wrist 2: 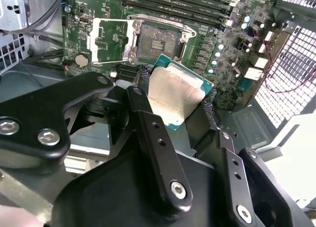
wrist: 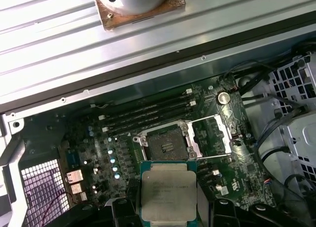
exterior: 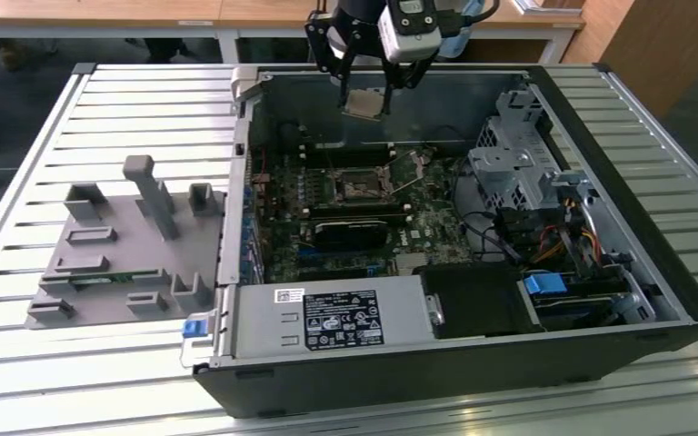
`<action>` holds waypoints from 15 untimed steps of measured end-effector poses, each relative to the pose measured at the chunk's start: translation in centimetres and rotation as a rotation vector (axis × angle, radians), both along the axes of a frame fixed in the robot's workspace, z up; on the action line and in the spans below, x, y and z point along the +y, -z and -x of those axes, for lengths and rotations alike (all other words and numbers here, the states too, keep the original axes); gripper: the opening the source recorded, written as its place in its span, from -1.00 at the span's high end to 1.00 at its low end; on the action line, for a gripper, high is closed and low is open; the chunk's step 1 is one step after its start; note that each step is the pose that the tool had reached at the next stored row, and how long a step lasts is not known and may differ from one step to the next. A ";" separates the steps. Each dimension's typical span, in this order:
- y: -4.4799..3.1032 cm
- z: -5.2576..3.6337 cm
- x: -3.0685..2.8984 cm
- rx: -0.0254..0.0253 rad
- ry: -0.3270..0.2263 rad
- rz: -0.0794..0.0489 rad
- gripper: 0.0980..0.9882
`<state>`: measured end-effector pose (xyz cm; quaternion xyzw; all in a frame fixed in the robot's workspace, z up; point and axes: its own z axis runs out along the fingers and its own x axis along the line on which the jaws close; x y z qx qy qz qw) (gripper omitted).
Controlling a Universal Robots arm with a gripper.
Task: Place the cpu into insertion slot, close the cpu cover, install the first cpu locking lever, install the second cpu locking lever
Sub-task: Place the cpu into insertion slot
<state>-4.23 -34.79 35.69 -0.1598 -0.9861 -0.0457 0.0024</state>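
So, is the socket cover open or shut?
Open: the cover lies flipped beside the bare socket, and the gripper holds the chip.

The gripper [wrist 2: 174, 99] fills the foreground. Its black fingers [wrist 2: 142, 106] are clamped on two opposite edges of the cpu [wrist 2: 175, 96]. The chip hangs tilted, with its silvery top and a green rim facing the camera, clear of the board [wrist 2: 84, 19] beyond it. There the slot [wrist 2: 159, 44] lies bare, its dark contact field exposed. The cover [wrist 2: 97, 42] is swung open flat beside it. Long memory slots [wrist 2: 173, 2] run past the socket, and a mesh wall [wrist 2: 291, 59] stands off to one side.
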 end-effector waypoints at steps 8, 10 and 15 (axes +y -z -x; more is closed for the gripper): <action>0.12 0.11 0.00 0.0000 0.028 0.000 0.00; 0.15 0.14 0.00 0.0000 0.036 0.000 0.00; 0.24 0.20 0.00 0.0000 0.053 0.000 0.00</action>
